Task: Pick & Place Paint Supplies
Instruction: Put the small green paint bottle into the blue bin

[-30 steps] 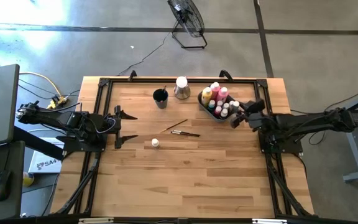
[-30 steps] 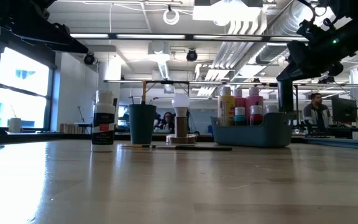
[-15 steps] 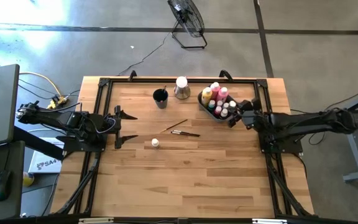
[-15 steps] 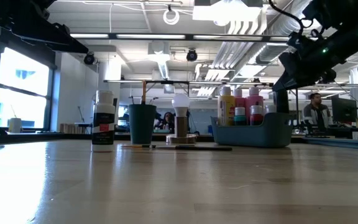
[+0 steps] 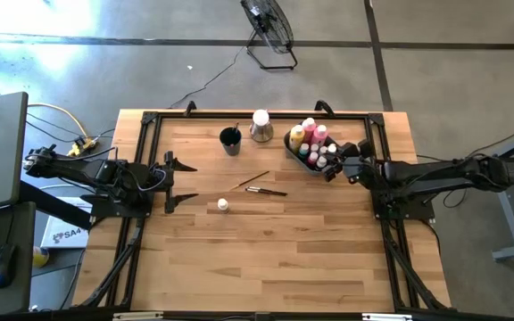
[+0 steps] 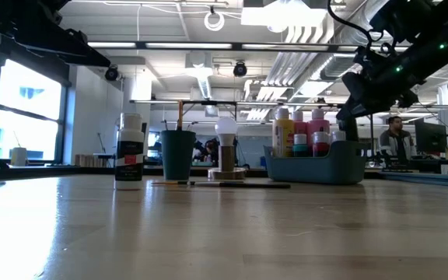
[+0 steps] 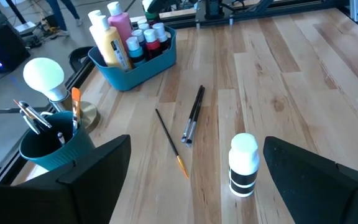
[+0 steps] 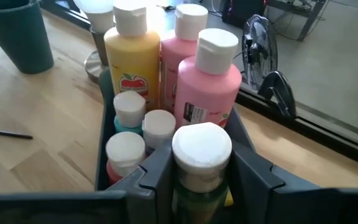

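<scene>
On the tabletop [image 5: 266, 250], seen from the high view, the right pincer [image 5: 332, 169] sits at the near edge of the grey-blue bin [image 5: 294, 152], which is packed with paint bottles [image 5: 309, 134]. The left pincer [image 5: 182, 183] waits at the tabletop's left side, fingers spread wide, holding nothing. Mid-tabletop lie thin brushes [image 5: 261, 185] and, near them, a small white-capped pot [image 5: 223, 205]. A dark cup [image 5: 230, 140] stands at the back edge.

Low view: the right arm [image 6: 387, 66] comes down from the upper right over the bin [image 6: 317, 165]. Yellow and pink bottles [image 6: 298, 132] stand upright in it. The white-capped pot [image 6: 129, 152] stands alone, just to the left of the teal cup [image 6: 177, 154].

Left wrist view: both dark fingers [image 7: 92, 177] are wide apart, empty. Ahead lie the brushes [image 7: 191, 115], the lone pot [image 7: 243, 165] and, farther off, the bin [image 7: 135, 62].

Right wrist view: the pincer's fingers [image 8: 151, 177] are partway open around a white-capped bottle [image 8: 202, 155], still standing in the bin [image 8: 104, 124]. Behind it stand a yellow bottle [image 8: 132, 56], two pink bottles [image 8: 210, 81] and small white-capped pots [image 8: 129, 134].
</scene>
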{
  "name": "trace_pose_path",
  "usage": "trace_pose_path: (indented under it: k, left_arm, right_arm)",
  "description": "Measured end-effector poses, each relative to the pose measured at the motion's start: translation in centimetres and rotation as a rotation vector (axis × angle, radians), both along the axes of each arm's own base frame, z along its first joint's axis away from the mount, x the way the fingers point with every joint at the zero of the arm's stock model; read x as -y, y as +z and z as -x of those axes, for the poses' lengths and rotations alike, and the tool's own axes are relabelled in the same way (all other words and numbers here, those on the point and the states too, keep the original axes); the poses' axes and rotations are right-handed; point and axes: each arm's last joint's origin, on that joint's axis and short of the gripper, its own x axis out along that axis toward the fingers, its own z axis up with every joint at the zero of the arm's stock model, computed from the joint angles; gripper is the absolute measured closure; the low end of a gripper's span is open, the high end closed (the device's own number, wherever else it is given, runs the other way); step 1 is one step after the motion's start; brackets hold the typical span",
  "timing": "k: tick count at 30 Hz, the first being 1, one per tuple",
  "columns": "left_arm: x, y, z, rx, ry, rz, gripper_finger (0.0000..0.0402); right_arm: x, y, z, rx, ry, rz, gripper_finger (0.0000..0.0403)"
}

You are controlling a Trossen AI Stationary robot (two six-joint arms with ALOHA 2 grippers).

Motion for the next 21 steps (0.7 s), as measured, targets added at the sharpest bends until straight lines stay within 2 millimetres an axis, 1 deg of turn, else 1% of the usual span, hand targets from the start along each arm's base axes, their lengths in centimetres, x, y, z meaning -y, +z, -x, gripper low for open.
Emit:
trace_pose_path:
  k: [6, 16, 21]
  left_arm:
    - [0.0, 0.0, 0.0, 0.0, 0.0, 0.0, 0.0041]
    - [0.0, 0.0, 0.0, 0.001, 0.0, 0.0, 0.0041]
    - [0.0, 0.0, 0.0, 0.001, 0.0, 0.0, 0.0041]
  right_arm:
    - [0.0, -0.2, -0.2, -0.003, -0.004, -0.005, 0.0287]
    - [0.2, -1.6, -1.6, -0.037, -0.012, -0.016, 0.0285]
    - [0.2, -2.0, -1.8, -0.059, -0.014, -0.019, 0.0282]
